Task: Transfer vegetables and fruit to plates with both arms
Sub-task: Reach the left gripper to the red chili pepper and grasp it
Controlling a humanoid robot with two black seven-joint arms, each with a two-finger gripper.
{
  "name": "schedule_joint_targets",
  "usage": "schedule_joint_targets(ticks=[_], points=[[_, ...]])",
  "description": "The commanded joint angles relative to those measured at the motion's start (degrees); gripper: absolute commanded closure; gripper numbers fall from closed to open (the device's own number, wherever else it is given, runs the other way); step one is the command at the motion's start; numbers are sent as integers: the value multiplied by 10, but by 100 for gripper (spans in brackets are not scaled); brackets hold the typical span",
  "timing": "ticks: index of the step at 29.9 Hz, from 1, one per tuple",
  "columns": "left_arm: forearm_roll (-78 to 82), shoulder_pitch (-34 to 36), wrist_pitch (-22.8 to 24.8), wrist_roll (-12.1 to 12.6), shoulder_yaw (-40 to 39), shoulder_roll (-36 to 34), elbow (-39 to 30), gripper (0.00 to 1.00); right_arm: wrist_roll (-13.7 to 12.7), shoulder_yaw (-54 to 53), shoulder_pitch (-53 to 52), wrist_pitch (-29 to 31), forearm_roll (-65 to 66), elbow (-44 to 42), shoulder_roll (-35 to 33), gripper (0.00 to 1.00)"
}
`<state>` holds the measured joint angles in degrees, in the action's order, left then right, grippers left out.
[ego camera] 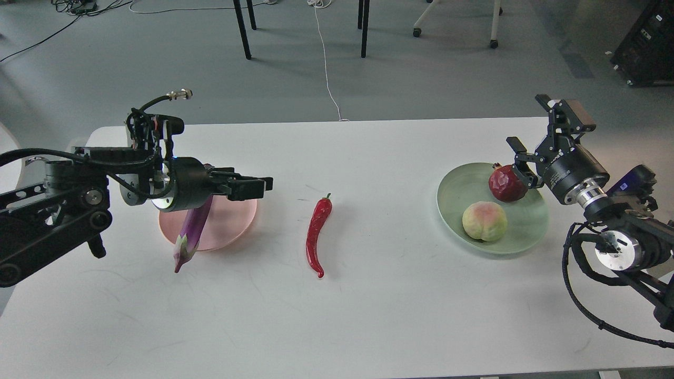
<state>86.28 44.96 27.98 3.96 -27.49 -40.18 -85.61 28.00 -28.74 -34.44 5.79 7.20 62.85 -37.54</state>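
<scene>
The purple eggplant (190,231) lies across the pink plate (231,221), its pale calyx end hanging over the plate's front left rim. My left gripper (258,185) hovers above the plate's right side, open and empty, apart from the eggplant. The red chili pepper (317,231) lies on the table between the plates. The dark red pomegranate (505,183) and the peach (484,221) sit in the pale green plate (458,195). My right gripper (529,129) is open and empty just right of the pomegranate, one finger close to it.
The white table (337,316) ends at the far edge behind both plates. Chair and table legs (242,29) and a white cable stand on the floor beyond. A black case (647,47) is at the far right.
</scene>
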Motion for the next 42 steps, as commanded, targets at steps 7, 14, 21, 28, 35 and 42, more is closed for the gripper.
schedule_joint_targets(ticks=[7,14,21,28,35,42], points=[[70,-4,0,61,21,170,83,2,0,1,8,-1,1,-2,0,1],[103,-3,0,57,29,217,147,2,0,2,8,-1,1,-2,0,1],[103,-2,0,56,78,229,178,3,0,2,8,-2,1,-2,0,1],[102,-1,0,57,87,234,182,7,0,1,9,-2,1,-3,0,1],[100,0,0,64,87,238,183,74,0,2,10,-2,1,-2,0,1],[102,0,0,66,87,242,184,78,0,1,11,-2,1,-2,0,1]])
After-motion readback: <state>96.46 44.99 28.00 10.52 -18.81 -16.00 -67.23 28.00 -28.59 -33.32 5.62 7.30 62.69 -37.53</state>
